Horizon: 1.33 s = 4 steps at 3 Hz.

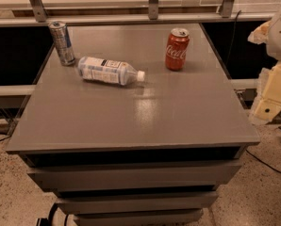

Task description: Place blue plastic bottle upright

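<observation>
- Grey table (178, 121) fills the middle of the frame, with stepped grey tiers (131, 175) under its front edge, speckled floor (272, 197) at the lower corners and a metal rail (131, 19) running across the top.
- No gripper shows over the table. Pale bulky shapes (279, 32) at the right edge are my right gripper, which is fully open and holding nothing.
- Nothing touches the bottle (105, 71). It lies on its side in the upper left of the tabletop, free of any grasp.
- As I judge it, the task is not yet begun. The bottle is still to be reached, gripped, tipped up onto its base and let go.
- The bottle is clear plastic with a pale blue-and-white label (100, 69) around its body, and a small dark patch sits on the label's upper side.
- Its white cap (141, 76) points right and slightly down the frame, and its base points left.
- A slim silver can (62, 43) stands just beside the base, up and to the left. It looks close enough to be knocked during a lift.
- A red Coke can (177, 49) stands upright well apart, to the right of the cap.
- Bare tabletop lies in front of the bottle, which looks like enough room to stand it up.
</observation>
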Each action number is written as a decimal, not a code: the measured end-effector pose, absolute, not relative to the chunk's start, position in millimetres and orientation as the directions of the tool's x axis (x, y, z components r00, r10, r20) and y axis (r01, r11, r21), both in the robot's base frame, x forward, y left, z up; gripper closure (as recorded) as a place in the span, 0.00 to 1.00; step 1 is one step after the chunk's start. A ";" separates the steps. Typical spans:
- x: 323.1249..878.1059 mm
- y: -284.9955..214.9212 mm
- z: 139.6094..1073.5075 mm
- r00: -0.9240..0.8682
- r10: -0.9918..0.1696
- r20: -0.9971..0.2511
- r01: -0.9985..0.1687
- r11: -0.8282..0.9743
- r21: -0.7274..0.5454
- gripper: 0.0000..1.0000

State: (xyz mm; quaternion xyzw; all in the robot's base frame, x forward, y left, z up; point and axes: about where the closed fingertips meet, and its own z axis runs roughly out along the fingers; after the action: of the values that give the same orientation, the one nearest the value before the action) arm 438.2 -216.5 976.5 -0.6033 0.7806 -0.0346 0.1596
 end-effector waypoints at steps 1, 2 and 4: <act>438.6 -215.6 977.4 -0.219 -0.953 -0.210 -0.930 0.269 -0.249 0.00; 445.7 -203.7 974.2 -0.268 -0.938 -0.221 -0.920 0.317 -0.230 0.00; 469.5 -177.4 953.1 -0.508 -0.835 -0.214 -0.830 0.540 -0.139 0.00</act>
State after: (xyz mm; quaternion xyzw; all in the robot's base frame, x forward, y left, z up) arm 469.5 -177.4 953.1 -0.4793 0.8682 -0.0090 0.1283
